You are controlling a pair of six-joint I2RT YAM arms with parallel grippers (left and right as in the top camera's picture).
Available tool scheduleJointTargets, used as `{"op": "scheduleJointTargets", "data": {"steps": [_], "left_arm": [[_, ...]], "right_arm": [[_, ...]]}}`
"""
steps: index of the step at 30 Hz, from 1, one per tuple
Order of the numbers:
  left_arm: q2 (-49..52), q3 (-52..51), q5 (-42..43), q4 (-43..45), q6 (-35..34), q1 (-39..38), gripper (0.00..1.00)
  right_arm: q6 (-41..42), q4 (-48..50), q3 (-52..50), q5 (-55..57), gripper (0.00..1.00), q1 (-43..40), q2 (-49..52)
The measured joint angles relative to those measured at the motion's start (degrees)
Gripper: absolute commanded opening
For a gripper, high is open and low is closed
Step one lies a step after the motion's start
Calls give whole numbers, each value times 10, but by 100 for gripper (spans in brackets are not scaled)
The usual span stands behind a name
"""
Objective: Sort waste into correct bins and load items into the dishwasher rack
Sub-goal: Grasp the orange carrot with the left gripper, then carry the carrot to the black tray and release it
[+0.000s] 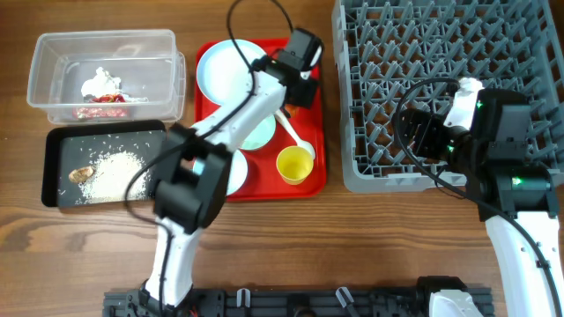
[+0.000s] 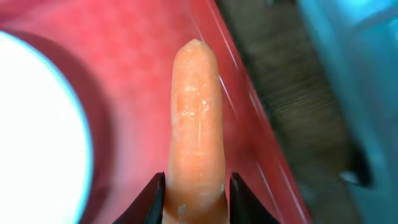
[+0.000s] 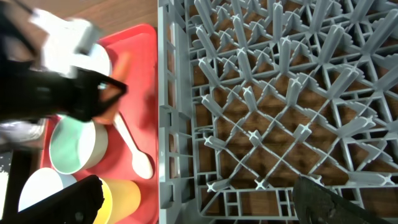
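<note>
Wooden table (image 1: 370, 238), seen from above: a red tray (image 1: 264, 189) lies at centre and a grey rack (image 1: 441, 53) at right. A clear tub (image 1: 53, 53) at upper left holds tissue (image 1: 101, 81) and a red-and-white wrapper (image 1: 101, 112). Just below it, a black tray (image 1: 62, 141) holds rice (image 1: 115, 172) and a brown lump (image 1: 81, 174). On the red tray are a plate (image 1: 220, 70), a spoon (image 1: 295, 134) and a yellow cup (image 1: 294, 165). The left gripper (image 1: 300, 84) hangs over the tray's far right corner, and the right gripper (image 1: 421, 132) over the rack's near left part.

Left wrist view: the left gripper (image 2: 196, 208) pinches a carrot (image 2: 196, 118) between its two black fingers (image 2: 152, 199). The carrot points away over the red tray (image 2: 137, 62), between the plate (image 2: 37, 124) and the tray's rim. Whether it touches the tray cannot be told.

Right wrist view: the right gripper (image 3: 202, 205) is spread wide and empty above the rack (image 3: 280, 93). Beyond the rack's edge the left gripper (image 3: 68, 93) shows as a dark blur, with what appears to be the carrot (image 3: 121, 65) jutting from it. A mint bowl (image 3: 74, 146), the spoon (image 3: 134, 149) and the cup (image 3: 121, 196) sit on the red tray (image 3: 146, 68).
</note>
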Motion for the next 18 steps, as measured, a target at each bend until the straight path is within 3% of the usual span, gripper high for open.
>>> {"op": "scheduleJointTargets", "data": {"steps": [6, 10, 12, 18], "left_arm": [[-134, 0, -3, -98, -55, 49, 13], [-200, 0, -14, -184, -89, 92, 6], [-238, 2, -44, -282, -127, 135, 6], [-248, -2, -95, -451, -209, 213, 7]], "right_arm": [[0, 0, 0, 0, 100, 0, 0], [0, 5, 0, 0, 100, 0, 0], [0, 9, 0, 0, 100, 0, 0], [0, 15, 0, 2, 100, 0, 0]]}}
